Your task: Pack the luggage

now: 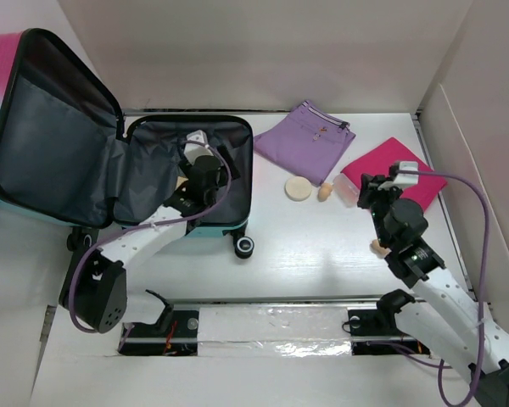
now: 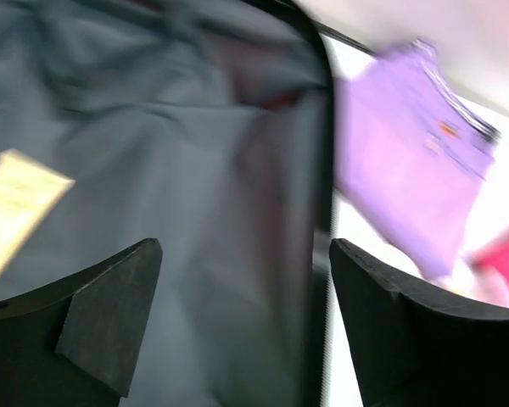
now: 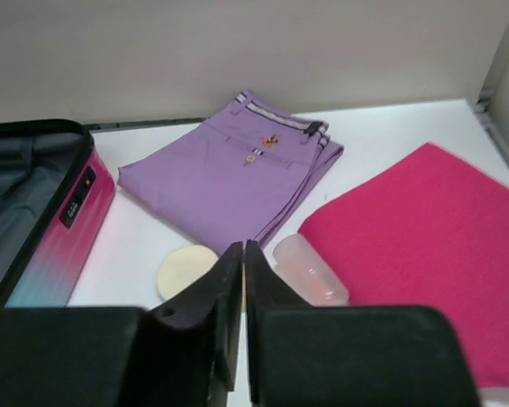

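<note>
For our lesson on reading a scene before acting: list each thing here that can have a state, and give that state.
luggage: open, lid swung back.
left gripper: open, empty, over the luggage.
right gripper: shut, empty.
purple garment: folded, lying flat.
magenta cloth: folded, lying flat.
bottle: lying on its side.

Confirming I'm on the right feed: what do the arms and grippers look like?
The left arm and right arm match: white link shells, black joints and bases. A purple cable trails from the left wrist, another from the right. The left gripper and right gripper have plain matte black, wedge-shaped fingers. Small white markings show on the black forearm joints.
</note>
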You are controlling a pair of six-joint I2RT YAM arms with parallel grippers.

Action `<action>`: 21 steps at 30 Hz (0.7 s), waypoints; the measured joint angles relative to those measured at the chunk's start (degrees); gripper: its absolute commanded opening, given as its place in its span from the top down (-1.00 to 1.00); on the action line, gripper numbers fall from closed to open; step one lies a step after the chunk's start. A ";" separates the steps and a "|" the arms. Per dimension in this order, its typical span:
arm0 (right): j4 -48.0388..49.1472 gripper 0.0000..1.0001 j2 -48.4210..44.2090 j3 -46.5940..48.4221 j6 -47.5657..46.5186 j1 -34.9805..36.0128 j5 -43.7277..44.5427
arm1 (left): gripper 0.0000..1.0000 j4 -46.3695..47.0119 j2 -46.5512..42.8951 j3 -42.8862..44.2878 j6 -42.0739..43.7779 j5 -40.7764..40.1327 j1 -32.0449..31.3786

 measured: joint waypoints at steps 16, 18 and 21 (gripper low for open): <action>-1.99 -0.51 28.89 6.51 -1.31 -11.19 -5.46 | -0.08 -6.14 -30.82 -0.81 2.67 16.76 -18.23; -2.64 -0.52 32.74 8.52 -1.99 -14.03 -7.34 | -0.14 -8.28 -36.85 -0.68 3.19 18.08 -18.38; -3.93 -0.48 39.01 12.46 -3.13 -16.96 -10.93 | -0.22 -12.83 -42.66 0.79 5.35 19.63 -18.38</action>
